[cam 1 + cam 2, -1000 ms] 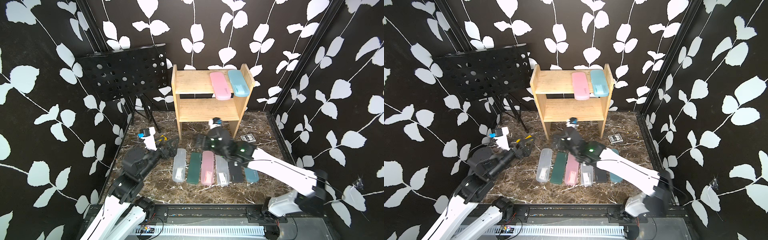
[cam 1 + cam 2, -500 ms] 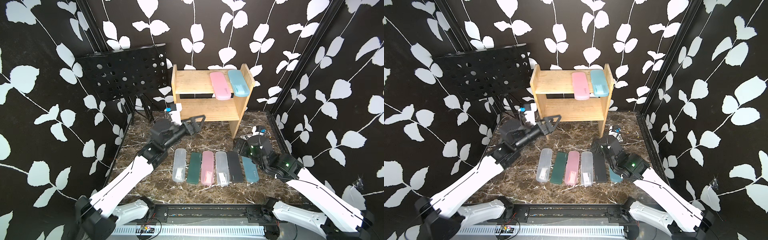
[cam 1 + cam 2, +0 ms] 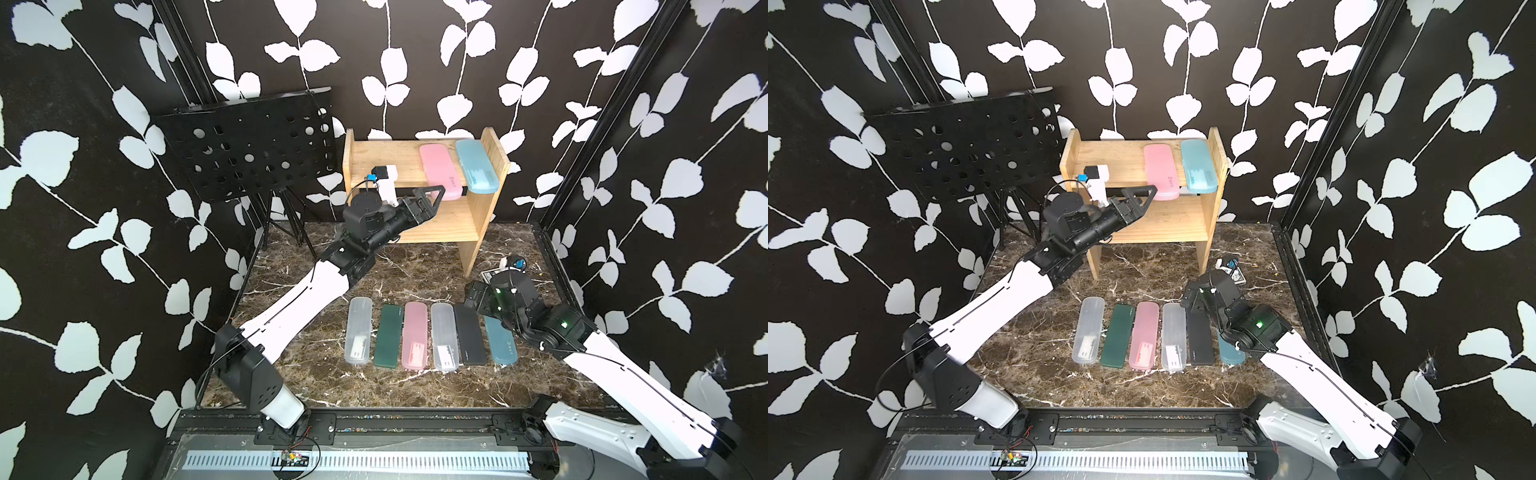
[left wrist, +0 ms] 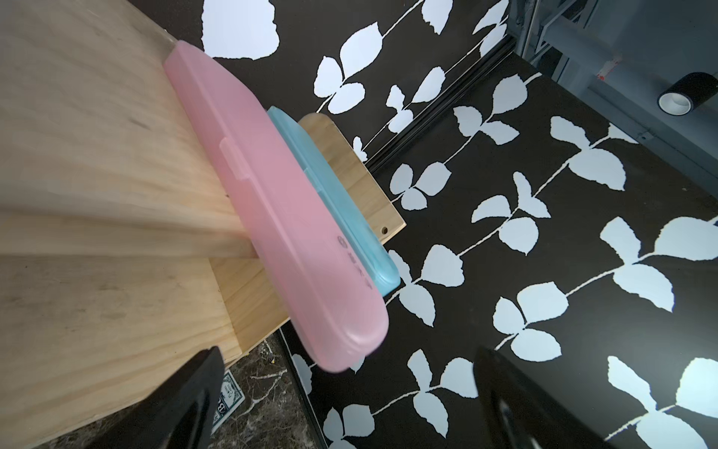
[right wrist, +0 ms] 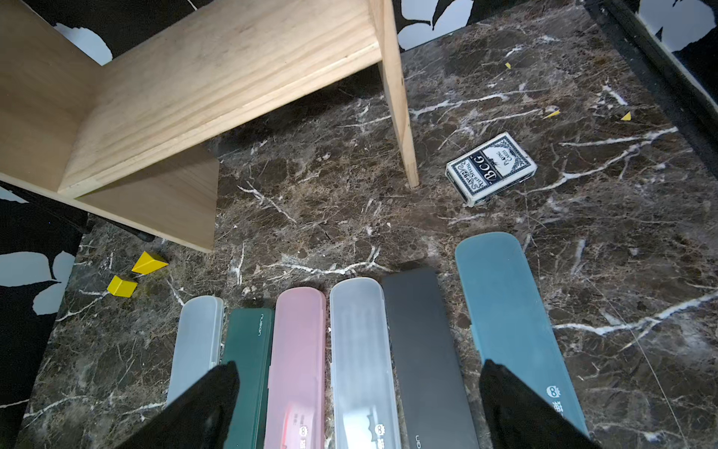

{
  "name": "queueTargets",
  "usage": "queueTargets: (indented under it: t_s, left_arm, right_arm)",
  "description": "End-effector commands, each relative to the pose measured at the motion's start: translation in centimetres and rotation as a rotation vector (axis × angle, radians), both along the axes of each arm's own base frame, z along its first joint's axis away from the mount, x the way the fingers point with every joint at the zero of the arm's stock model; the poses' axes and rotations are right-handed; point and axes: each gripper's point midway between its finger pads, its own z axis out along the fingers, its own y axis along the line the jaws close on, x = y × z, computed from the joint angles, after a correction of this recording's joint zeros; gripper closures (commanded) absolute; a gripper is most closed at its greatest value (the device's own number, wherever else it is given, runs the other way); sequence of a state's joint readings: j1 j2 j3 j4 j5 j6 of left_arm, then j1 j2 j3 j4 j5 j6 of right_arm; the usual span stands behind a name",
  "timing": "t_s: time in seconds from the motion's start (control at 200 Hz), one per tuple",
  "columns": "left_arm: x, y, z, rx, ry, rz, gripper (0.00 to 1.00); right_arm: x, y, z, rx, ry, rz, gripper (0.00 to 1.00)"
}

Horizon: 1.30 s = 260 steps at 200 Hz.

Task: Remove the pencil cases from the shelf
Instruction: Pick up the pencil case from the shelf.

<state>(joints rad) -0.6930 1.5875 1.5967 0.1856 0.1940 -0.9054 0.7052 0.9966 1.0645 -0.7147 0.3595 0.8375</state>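
Six pencil cases (image 3: 444, 332) lie in a row on the floor (image 3: 316, 374) just below the right gripper (image 5: 359, 365), which is spread wide and empty. Two are left on the shelf (image 3: 382, 162), on its top board. The pink case (image 3: 439, 170) pokes out just ahead of the left gripper (image 3: 432, 202), also spread wide and empty, and the light blue case (image 3: 476, 166) lies just beyond it.

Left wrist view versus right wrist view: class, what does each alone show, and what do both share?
Left wrist only: the pink case and light blue case side by side on the top tier. Right wrist only: six cases in a row and yellow scraps. Both: the shelf, the card box, the marble floor.
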Motion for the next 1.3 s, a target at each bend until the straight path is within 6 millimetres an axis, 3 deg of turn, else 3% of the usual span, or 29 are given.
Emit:
queueTargets:
  t_s: [0.0, 0.13, 0.355, 0.5, 0.635, 0.695, 0.765, 0.8, 0.94, 1.07, 1.295]
  left_arm:
    - [0.3, -0.2, 1.4, -0.016, -0.013, 0.004, 0.04]
    - [1.5, -0.9, 0.5, -0.003, 0.024, 0.019, 0.07]
    - [2.6, -1.8, 0.6, -0.018, 0.037, 0.014, 0.27]
    - [2.7, -2.0, 0.4, -0.016, 0.044, 0.012, 0.51]
    - [2.6, -1.7, -0.1, -0.014, 0.051, 0.019, 0.63]
    - [2.5, -1.4, -0.4, -0.011, 0.050, 0.028, 0.76]
    - [2.2, -1.2, -0.7, -0.006, 0.040, 0.030, 0.98]
    - [2.1, -1.0, -0.9, -0.003, 0.031, 0.028, 1.00]
    - [0.4, 0.8, -2.2, 0.067, -0.040, 0.040, 1.00]
    - [-2.6, 3.5, -3.4, 0.205, -0.199, 0.068, 1.00]
    - [-8.8, 7.7, -6.5, 0.331, -0.372, 0.053, 1.00]
  right_arm:
    - [0.4, 0.1, 0.3, 0.014, -0.013, 0.006, 0.01]
    - [0.4, -0.1, 0.3, 0.017, -0.010, 0.005, 0.00]
    - [0.3, -0.5, 0.3, 0.018, -0.008, 0.003, 0.01]
    - [0.3, -0.6, 0.2, 0.019, -0.003, 0.006, 0.01]
    - [0.2, -0.6, 0.3, 0.024, -0.004, 0.007, 0.01]
    - [0.2, -0.5, 0.4, 0.025, -0.005, 0.010, 0.01]
    - [0.2, -0.4, 0.6, 0.029, -0.008, 0.016, 0.00]
    - [0.3, -0.4, 0.8, 0.032, -0.015, 0.020, 0.01]
    - [-0.3, 0.4, 3.6, 0.050, -0.075, 0.076, 0.01]
    - [-1.2, 2.2, 7.7, 0.067, -0.179, 0.168, 0.01]
    - [-3.1, 10.4, 15.4, 0.185, -0.349, 0.436, 0.00]
